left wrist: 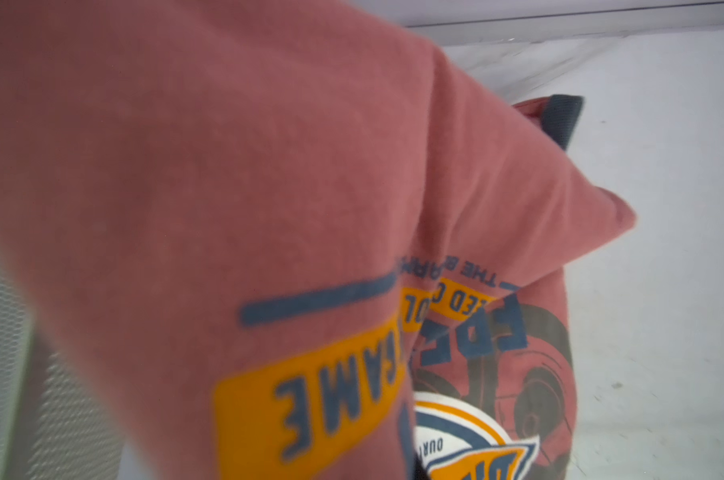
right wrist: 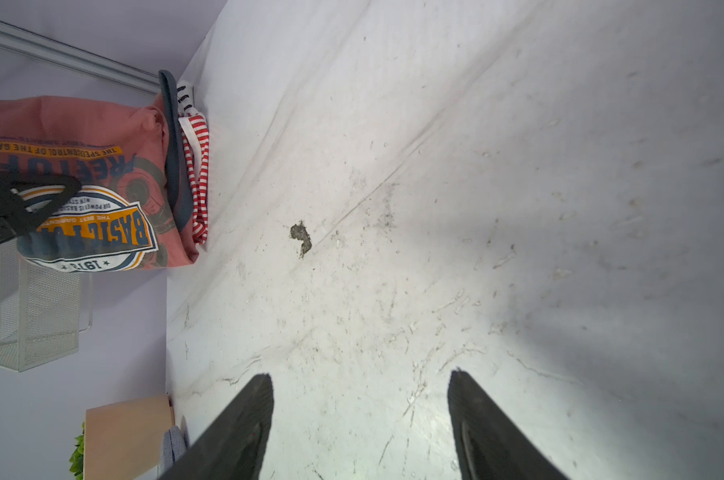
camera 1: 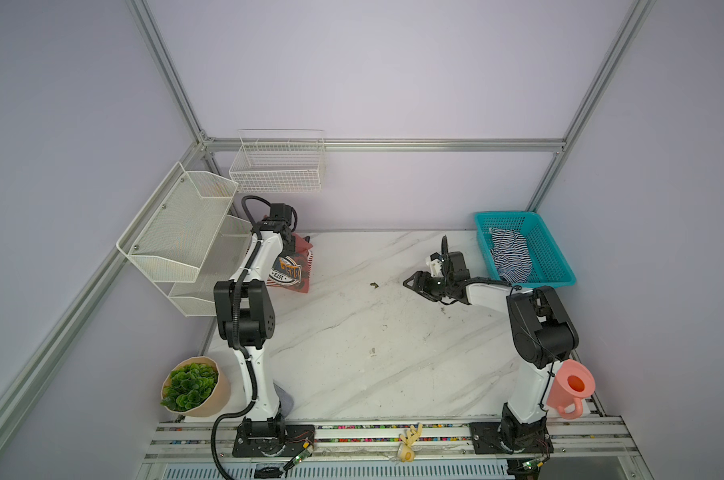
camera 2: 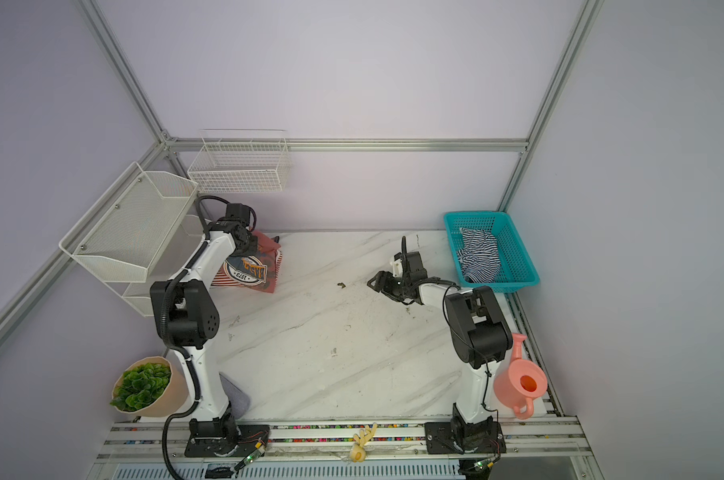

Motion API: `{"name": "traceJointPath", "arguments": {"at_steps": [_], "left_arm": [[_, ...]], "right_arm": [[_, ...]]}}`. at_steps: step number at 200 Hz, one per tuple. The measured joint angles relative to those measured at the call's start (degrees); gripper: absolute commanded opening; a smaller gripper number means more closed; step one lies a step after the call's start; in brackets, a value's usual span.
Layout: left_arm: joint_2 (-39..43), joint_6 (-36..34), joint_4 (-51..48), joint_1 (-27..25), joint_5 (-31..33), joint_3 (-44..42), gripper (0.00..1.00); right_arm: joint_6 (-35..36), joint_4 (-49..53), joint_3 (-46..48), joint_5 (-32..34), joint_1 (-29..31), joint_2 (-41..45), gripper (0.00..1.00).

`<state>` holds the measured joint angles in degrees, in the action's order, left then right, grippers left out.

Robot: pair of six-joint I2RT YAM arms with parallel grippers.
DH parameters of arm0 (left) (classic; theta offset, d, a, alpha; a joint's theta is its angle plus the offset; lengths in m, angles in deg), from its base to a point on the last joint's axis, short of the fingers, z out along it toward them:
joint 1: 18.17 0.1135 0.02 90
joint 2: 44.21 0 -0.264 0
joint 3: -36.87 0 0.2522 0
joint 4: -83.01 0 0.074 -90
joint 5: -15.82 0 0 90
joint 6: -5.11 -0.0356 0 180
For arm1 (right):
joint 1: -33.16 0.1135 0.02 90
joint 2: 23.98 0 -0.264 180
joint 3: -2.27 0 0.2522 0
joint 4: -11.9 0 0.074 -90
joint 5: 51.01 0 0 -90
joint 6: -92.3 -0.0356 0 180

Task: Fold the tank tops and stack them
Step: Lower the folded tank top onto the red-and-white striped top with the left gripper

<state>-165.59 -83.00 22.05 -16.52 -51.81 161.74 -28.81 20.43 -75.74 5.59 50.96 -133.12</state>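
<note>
The salmon-red tank top [camera 1: 291, 274] [camera 2: 252, 270] with its badge print lies folded at the table's back left corner, on top of the red-and-white striped tank top [right wrist: 198, 166], whose edge peeks out beside it. My left gripper [right wrist: 57, 199] is right at the salmon cloth. That cloth [left wrist: 268, 166] drapes over the left wrist view and hides the jaws. The navy-and-white striped tank top [camera 1: 509, 257] [camera 2: 478, 253] lies crumpled in the teal basket [camera 1: 551, 253]. My right gripper [camera 1: 408, 284] [right wrist: 360, 378] hangs open and empty over bare marble.
White mesh shelves [camera 1: 177, 232] stand close behind the left arm, with a wire basket [camera 1: 277, 166] on the back wall. A potted plant [camera 1: 194, 386] and a grey cloth [camera 1: 283, 401] sit at the front left. A pink watering can [camera 1: 570, 388] is at the front right. A small dark speck [camera 1: 373, 284] marks mid-table.
</note>
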Motion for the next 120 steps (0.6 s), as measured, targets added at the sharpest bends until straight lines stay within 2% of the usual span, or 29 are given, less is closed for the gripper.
{"name": "traceJointPath", "arguments": {"at_steps": [14, 27, 67, 120], "left_arm": [[-2.0, 0.2, 0.2, 1.4, 0.3, 0.0, 0.73], [-3.4, 0.4, 0.2, 2.6, 0.9, 0.0, 0.86], [-3.4, 1.0, 0.0, 2.7, 1.1, 0.1, 1.0], [3.2, 2.8, 0.0, 2.0, 0.5, 0.1, 1.0]], "right_arm": [[0.0, 0.1, 0.0, 0.1, 0.0, 0.0, 0.7], [0.0, 0.3, 0.0, 0.1, 0.0, 0.0, 0.7], [-0.3, 0.4, 0.0, 0.5, 0.5, 0.1, 0.7], [-0.4, 0.4, 0.0, 0.9, 1.9, 0.1, 0.7]]}}
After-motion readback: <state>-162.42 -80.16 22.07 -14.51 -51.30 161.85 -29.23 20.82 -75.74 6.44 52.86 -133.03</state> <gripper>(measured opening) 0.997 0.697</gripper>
